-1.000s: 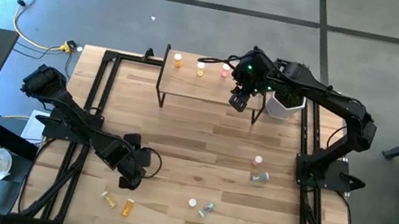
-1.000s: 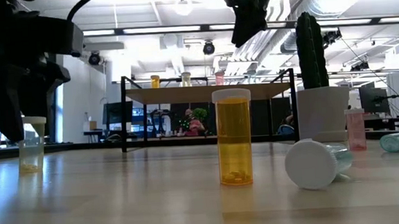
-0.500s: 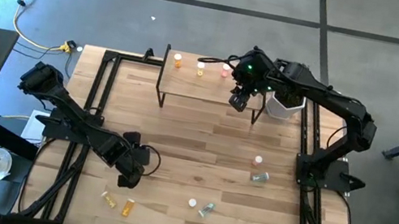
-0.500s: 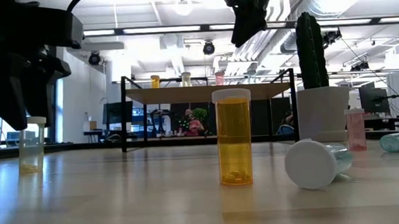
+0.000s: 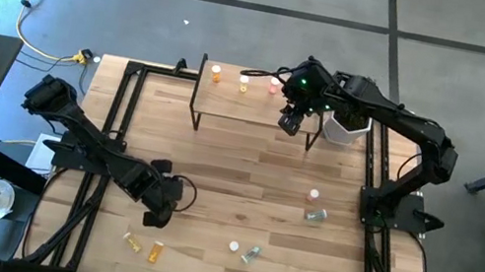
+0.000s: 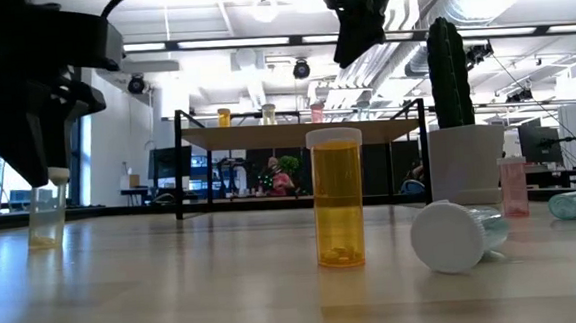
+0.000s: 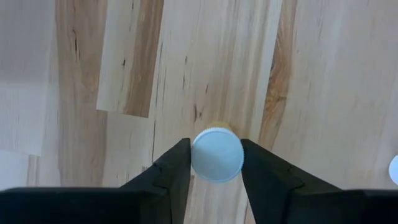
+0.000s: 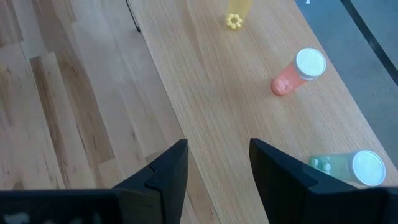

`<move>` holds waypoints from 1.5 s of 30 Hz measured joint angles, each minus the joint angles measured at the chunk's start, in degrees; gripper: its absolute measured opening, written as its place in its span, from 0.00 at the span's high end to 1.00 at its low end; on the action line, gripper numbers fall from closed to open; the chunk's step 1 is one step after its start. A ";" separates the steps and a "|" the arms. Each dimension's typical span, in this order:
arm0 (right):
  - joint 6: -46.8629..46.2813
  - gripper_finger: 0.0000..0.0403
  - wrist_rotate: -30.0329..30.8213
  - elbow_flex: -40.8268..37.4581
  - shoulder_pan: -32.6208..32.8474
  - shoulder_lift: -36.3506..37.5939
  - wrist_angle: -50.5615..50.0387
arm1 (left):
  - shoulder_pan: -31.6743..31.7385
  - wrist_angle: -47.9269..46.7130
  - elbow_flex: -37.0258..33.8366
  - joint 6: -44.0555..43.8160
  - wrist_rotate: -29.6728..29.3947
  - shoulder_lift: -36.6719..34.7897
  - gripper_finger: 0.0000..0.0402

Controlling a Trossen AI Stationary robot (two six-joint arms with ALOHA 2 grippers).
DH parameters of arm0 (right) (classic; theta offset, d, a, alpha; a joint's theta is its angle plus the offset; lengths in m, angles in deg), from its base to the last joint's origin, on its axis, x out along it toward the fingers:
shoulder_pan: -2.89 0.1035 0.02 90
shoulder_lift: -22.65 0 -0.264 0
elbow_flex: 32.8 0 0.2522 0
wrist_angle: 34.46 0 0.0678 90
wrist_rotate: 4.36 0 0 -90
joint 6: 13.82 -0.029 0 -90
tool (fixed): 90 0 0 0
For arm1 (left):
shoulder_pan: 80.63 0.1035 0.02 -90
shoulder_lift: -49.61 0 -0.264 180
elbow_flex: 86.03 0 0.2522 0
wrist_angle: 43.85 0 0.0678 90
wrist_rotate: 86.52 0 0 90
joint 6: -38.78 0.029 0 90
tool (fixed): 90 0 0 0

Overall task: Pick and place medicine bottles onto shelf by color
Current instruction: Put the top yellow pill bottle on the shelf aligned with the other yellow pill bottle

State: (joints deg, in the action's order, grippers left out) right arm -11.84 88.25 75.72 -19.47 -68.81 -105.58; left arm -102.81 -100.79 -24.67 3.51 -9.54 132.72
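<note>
A pale yellow medicine bottle (image 6: pixel 46 211) with a white cap stands upright on the table at the near left. My left gripper (image 7: pixel 216 163) points down over it and is shut on its cap; in the high view this gripper (image 5: pixel 161 210) hides the bottle. My right gripper (image 5: pixel 290 121) hangs open above the right end of the shelf (image 5: pixel 248 103), with nothing between its fingers (image 8: pixel 214 168). An orange (image 5: pixel 216 73), a yellow (image 5: pixel 244 82) and a pink bottle (image 5: pixel 274 85) stand along the shelf's far edge. My left gripper pinches the bottle's white cap (image 7: pixel 199 155) between its two fingers (image 7: pixel 177 169), one on each side of the round rim. The fingers come from above, pointing steeply down. The bottle stands upright with its base (image 6: pixel 45 240) on the table.
Loose bottles are near the front edge: an orange one (image 5: pixel 155 252), a yellow one (image 5: pixel 134 241), a green one (image 5: pixel 251 254) and a white-capped one (image 5: pixel 233 246). More sit at the right (image 5: pixel 313 214). A white cactus pot (image 5: pixel 346 129) stands beside the shelf.
My left gripper has shut around the yellow bottle's cap while staying in place. The bottle has kept standing where it was. My right arm has kept still.
</note>
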 joint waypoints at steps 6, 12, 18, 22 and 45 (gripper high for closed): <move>0.00 0.60 0.00 0.00 -0.01 0.00 -0.04 | 2.81 0.68 0.02 3.25 1.50 -0.40 0.71; 0.89 0.60 -0.01 0.00 -0.05 0.00 -0.15 | 6.26 1.01 2.41 9.91 2.42 -0.42 0.71; 1.07 0.60 -0.02 0.00 -0.04 0.00 -0.17 | 12.06 0.06 7.87 21.63 4.66 -0.42 0.71; 2.12 0.60 -0.02 0.00 -0.03 0.00 -0.22 | 17.57 -2.11 13.18 29.71 4.70 -0.42 0.71; 2.58 0.60 -0.02 0.00 -0.14 0.02 -0.42 | 51.08 -4.51 40.71 54.08 3.61 1.03 0.71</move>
State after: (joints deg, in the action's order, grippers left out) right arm -9.27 88.23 75.72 -19.61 -68.79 -106.00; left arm -51.73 -105.30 16.03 57.60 -5.93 133.75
